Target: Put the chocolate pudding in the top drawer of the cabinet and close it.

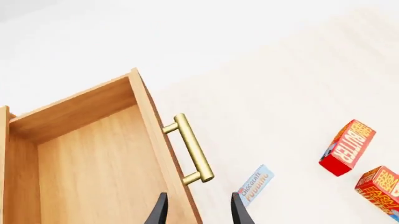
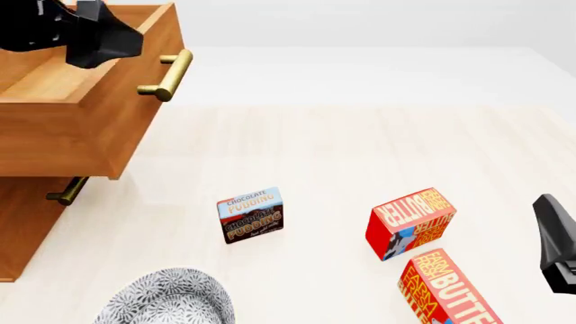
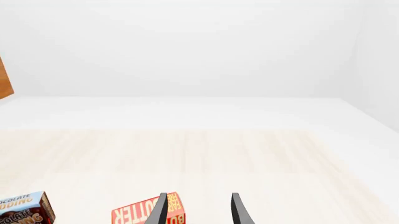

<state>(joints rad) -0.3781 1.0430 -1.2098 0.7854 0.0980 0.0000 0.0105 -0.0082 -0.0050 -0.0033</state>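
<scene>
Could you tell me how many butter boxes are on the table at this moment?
2. One butter box stands right of the chocolate pudding; the other butter box lies just nearer the camera, cut off by the frame edge. More could lie out of view.

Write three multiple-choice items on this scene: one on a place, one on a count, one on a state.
1. Where is the small light-blue and brown chocolate pudding box?
A. in the drawer
B. on the pale table
C. in a claw

2. How many red-orange butter boxes?
A. one
B. two
C. four

3. The orange-brown wooden top drawer is:
A. shut
B. removed
C. pulled open

Key: 1 B, it lies on the table in front of the cabinet; 2 B, one and another show; 3 C, its bare inside shows.
</scene>
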